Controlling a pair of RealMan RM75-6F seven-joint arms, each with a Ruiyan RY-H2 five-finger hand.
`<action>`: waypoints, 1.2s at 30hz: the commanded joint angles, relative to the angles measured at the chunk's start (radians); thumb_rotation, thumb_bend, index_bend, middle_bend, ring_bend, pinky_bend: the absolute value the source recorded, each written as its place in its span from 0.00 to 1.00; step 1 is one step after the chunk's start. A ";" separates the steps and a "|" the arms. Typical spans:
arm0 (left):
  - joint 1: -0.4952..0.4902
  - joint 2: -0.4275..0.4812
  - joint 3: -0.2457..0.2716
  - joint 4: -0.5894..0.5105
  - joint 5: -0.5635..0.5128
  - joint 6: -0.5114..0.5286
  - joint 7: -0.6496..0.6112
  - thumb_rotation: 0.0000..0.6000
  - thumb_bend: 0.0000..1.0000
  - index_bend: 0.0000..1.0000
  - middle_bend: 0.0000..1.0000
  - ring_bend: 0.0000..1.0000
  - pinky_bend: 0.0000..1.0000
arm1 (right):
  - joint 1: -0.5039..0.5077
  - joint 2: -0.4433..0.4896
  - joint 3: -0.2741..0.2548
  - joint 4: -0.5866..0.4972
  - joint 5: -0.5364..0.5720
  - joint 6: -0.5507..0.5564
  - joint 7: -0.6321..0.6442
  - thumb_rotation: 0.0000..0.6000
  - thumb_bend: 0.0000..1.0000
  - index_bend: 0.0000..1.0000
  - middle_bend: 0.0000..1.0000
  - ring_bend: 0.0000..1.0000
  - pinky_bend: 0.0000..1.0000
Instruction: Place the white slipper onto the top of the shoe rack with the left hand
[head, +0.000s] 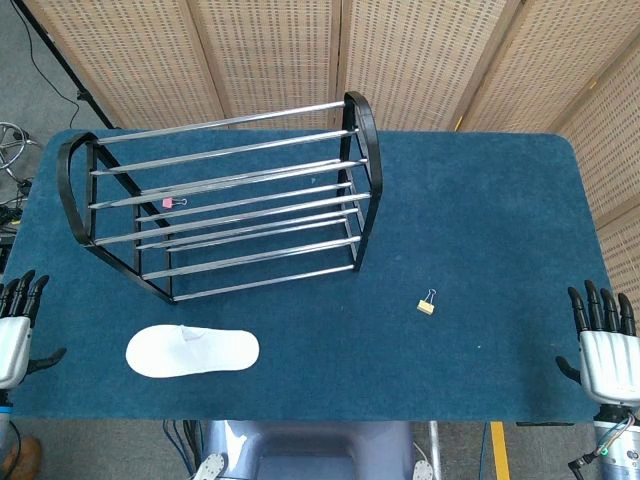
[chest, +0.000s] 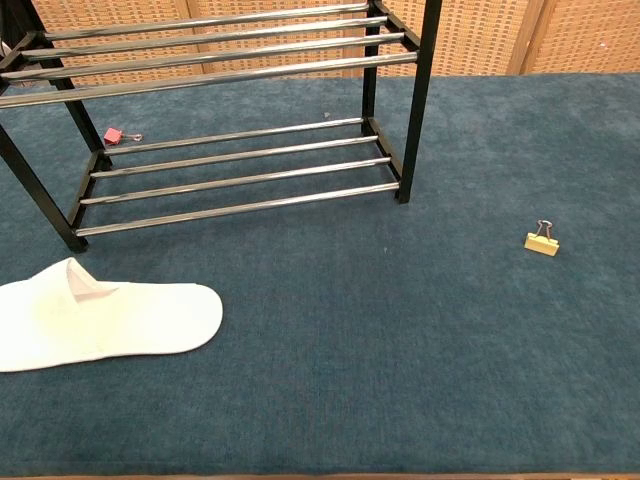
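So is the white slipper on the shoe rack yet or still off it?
Off. The white slipper lies flat on the blue table, in front of the shoe rack.

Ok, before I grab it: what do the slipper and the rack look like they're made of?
White slipper: soft matte fabric, probably thin disposable-style cloth; it lies flat and limp, without shine. Shoe rack: bright mirror-like rails, likely chromed or polished metal tubes, set in glossy black end frames, metal or plastic, hard to tell.

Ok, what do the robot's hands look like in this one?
Both match: the left hand and right hand have black fingers on a glossy white palm shell. Thin cables show below the right wrist. The arms are mostly out of frame, and the chest view shows neither hand.
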 joint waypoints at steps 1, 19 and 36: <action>-0.003 -0.006 0.002 0.004 -0.004 -0.005 0.012 1.00 0.00 0.00 0.00 0.00 0.00 | -0.001 0.005 -0.001 -0.003 0.000 0.000 0.010 1.00 0.00 0.00 0.00 0.00 0.00; -0.083 0.016 0.111 0.037 0.213 -0.163 -0.142 1.00 0.00 0.00 0.00 0.00 0.00 | -0.007 0.031 0.003 -0.023 0.001 0.006 0.061 1.00 0.00 0.00 0.00 0.00 0.00; -0.343 -0.033 0.117 -0.024 0.256 -0.536 -0.343 1.00 0.00 0.00 0.00 0.00 0.00 | -0.011 0.046 0.007 -0.030 0.008 0.010 0.091 1.00 0.00 0.00 0.00 0.00 0.00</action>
